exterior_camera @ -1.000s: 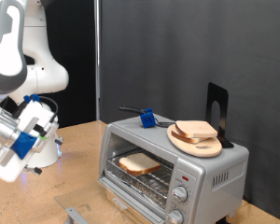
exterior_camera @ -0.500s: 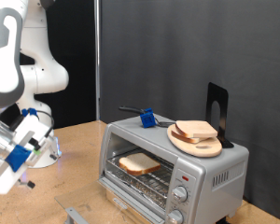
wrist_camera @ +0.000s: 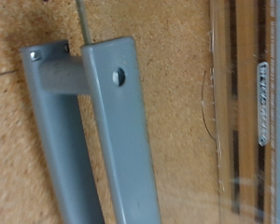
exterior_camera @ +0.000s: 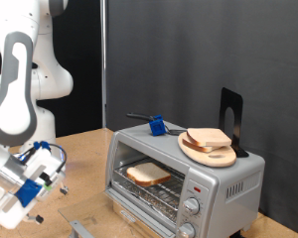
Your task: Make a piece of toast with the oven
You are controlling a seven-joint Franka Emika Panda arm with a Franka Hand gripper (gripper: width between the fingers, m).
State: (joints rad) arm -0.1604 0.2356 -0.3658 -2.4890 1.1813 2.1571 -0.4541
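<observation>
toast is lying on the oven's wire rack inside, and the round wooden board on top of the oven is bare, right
Not quite. The exterior view shows the round wooden board holding two more bread slices. The piece of toast does lie on the rack inside the oven.

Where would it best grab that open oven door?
By the grey bar handle at the front edge of the oven door, probably from above. The bar is long and narrow and stands off the glass. The gripper hovers nearby.

Toast [exterior_camera: 147,175] lies inside the oven [exterior_camera: 184,178]; claw [exterior_camera: 30,188] apparently at exterior view's left.
</observation>
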